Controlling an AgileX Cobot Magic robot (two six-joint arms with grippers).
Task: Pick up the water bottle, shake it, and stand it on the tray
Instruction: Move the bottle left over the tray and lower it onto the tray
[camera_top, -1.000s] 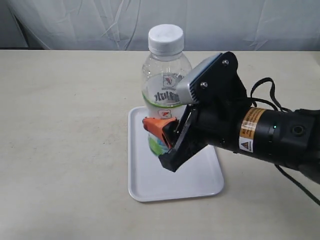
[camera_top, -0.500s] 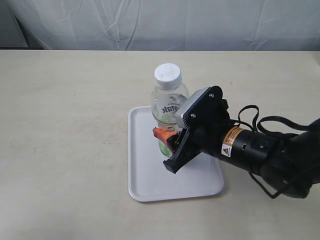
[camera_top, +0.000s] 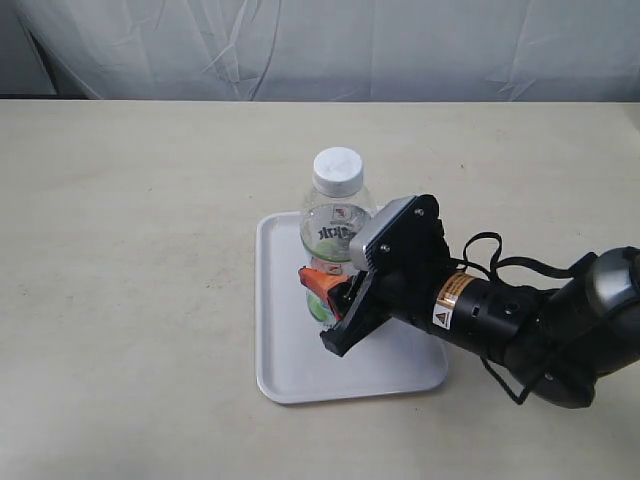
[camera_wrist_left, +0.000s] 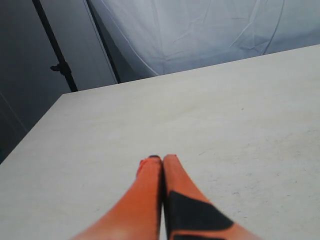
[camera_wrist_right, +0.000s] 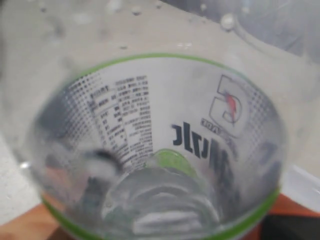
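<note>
right gripper (camera_top: 328, 300) jaws clamp the water bottle (camera_top: 335, 215), which is upright with cap up, its base low over the tray (camera_top: 285, 370) on the table (camera_top: 120, 250); cannot tell if it touches. left gripper (camera_wrist_left: 162, 164) jaws pressed together above the table.

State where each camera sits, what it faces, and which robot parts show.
Exterior: above the table, looking down at the tray; right gripper clamps the water bottle.
Left wrist: on the left arm, facing across the table toward a curtain; shut left gripper shows.
Right wrist: against the bottle's label; orange fingers at the edge.
Shared: exterior and right wrist both show the bottle.
</note>
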